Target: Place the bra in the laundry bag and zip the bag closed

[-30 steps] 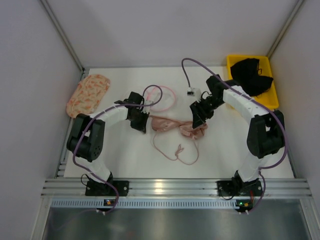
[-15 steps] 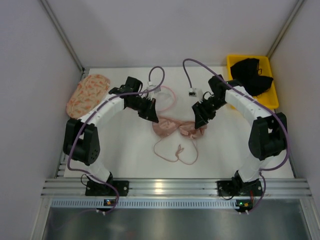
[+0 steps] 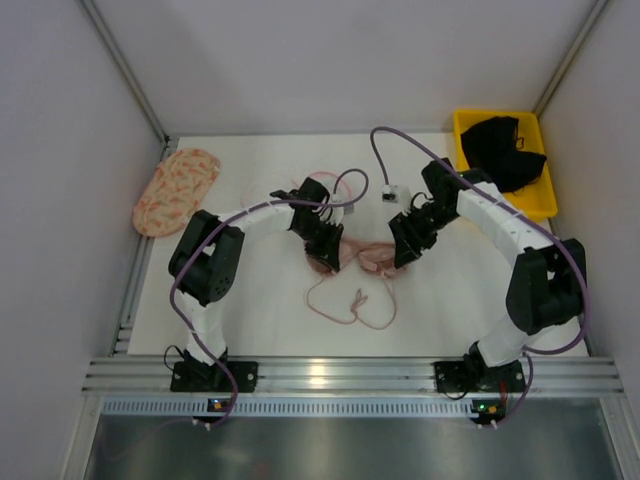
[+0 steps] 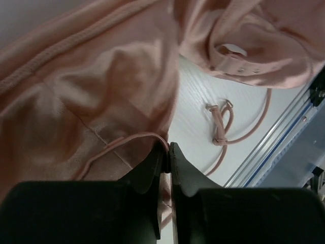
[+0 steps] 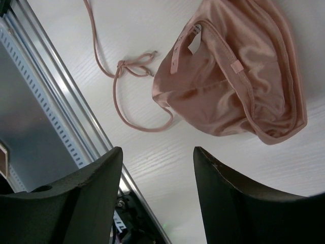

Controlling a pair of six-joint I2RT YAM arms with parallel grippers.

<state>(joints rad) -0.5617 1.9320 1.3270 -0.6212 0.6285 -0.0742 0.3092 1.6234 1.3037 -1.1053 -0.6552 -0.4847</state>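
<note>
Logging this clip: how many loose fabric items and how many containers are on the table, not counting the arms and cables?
Fabric items: 3 (bra, black garment, peach patterned fabric piece)
Containers: 2 (laundry bag, partly hidden; yellow bin)
Total: 5

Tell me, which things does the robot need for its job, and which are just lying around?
For the job:
- the bra, in the middle of the table
- the laundry bag, mostly hidden behind the left arm

Just lying about:
- the peach patterned fabric piece, far left
- the yellow bin, far right corner
- the black garment inside that bin
</note>
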